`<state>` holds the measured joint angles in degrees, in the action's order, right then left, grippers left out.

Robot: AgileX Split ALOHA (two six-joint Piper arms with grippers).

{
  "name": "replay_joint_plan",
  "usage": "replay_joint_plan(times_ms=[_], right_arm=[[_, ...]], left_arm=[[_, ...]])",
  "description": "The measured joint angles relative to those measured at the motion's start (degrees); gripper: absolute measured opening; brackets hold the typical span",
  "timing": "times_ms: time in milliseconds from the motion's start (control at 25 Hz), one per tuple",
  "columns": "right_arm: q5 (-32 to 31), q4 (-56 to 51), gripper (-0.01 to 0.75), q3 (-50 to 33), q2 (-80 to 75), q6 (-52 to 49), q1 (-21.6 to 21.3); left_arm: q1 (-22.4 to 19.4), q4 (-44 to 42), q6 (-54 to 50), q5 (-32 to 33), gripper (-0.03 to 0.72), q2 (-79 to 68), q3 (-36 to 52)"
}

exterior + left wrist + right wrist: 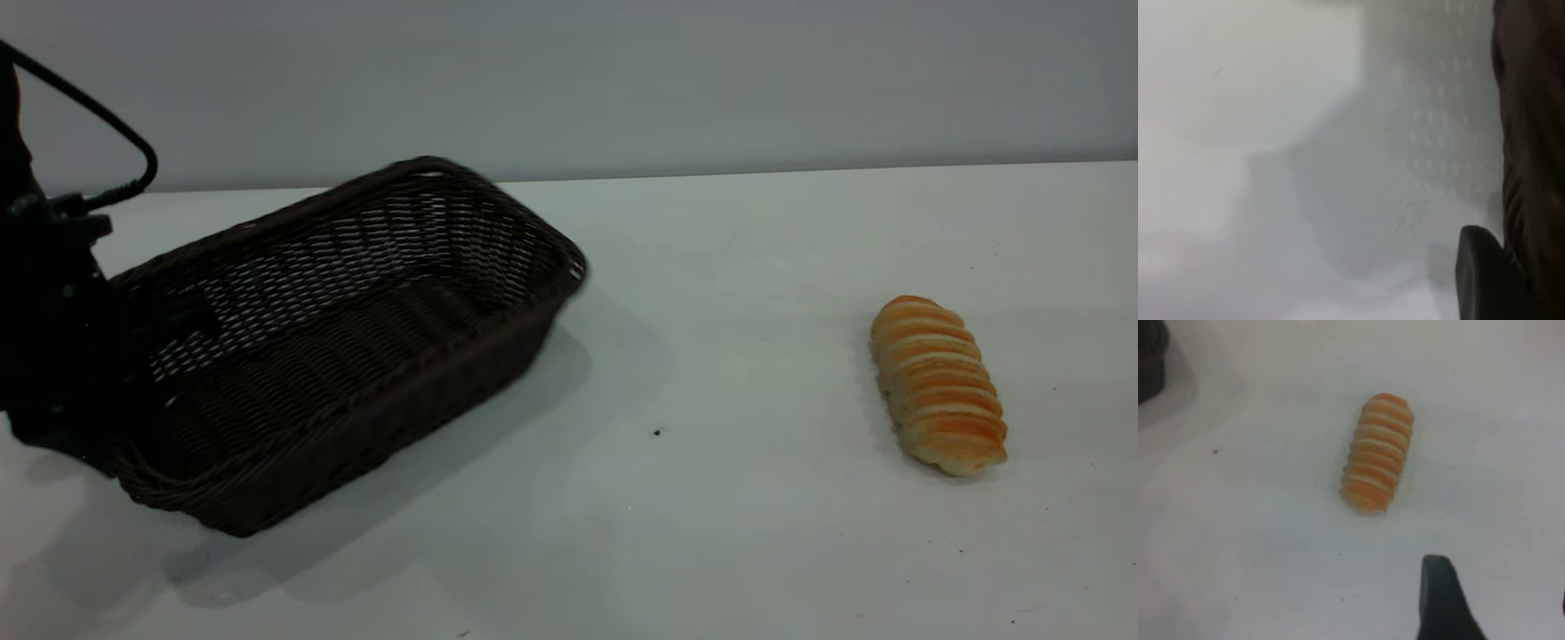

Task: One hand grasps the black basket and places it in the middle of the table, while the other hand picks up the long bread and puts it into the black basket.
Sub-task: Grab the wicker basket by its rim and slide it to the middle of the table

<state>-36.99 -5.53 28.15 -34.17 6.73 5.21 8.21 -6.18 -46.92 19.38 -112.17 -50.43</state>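
Black basket [356, 338] tilted in left claw [156, 333] — long bread [938, 384] apart.

plain grey wall [622, 80] behind, soft even light, faint shadows

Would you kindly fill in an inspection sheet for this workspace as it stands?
Surface: the table, white, a few tiny dark specks.
Job's things: the black basket at the left, tilted with its far end raised, empty; the long bread lying on the table at the right, apart from the basket.
Clutter: nothing seen.
Grippers: left tool at the basket's near end, closing on its rim; right tool above the table near the bread, open, holding nothing.
Cables: black cable looping above the left arm.
Surroundings: plain grey wall.
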Motion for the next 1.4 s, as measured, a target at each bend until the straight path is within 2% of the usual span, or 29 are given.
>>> replay_joint_plan(times_ms=[200,320,600,720,960,1280,1320,1400], right_arm=[[0.0,-0.19,0.408,0.0,0.0,0.05,0.0],[0.0,-1.06,0.408,0.0,0.0,0.05,0.0],[0.0,-2.32,0.408,0.0,0.0,0.05,0.0],[0.0,-2.39,0.408,0.0,0.0,0.05,0.0],[0.06,-2.57,0.408,0.0,0.0,0.05,0.0],[1.63,-5.32,0.408,0.0,-4.32,0.23,0.0],[2.3,-6.25,0.408,0.0,-5.47,0.46,0.0],[3.81,-7.77,0.408,0.0,-7.66,1.57,0.0]], left_arm=[[0.0,1.05,2.58,-0.48,0.172,1.96,-0.11],[0.61,4.7,8.51,-0.82,0.155,4.46,-0.4],[4.69,23.29,35.73,4.24,0.144,4.2,-5.14],[5.0,28.16,42.55,6.03,0.143,2.63,-7.32],[5.0,29.94,45.83,9.55,0.143,-2.78,-12.22],[5.0,29.88,46.45,9.03,0.15,-4.72,-13.5],[5.0,29.88,46.92,8.96,0.174,-4.76,-13.5],[5.0,29.93,46.92,8.89,0.277,-4.78,-13.5]])
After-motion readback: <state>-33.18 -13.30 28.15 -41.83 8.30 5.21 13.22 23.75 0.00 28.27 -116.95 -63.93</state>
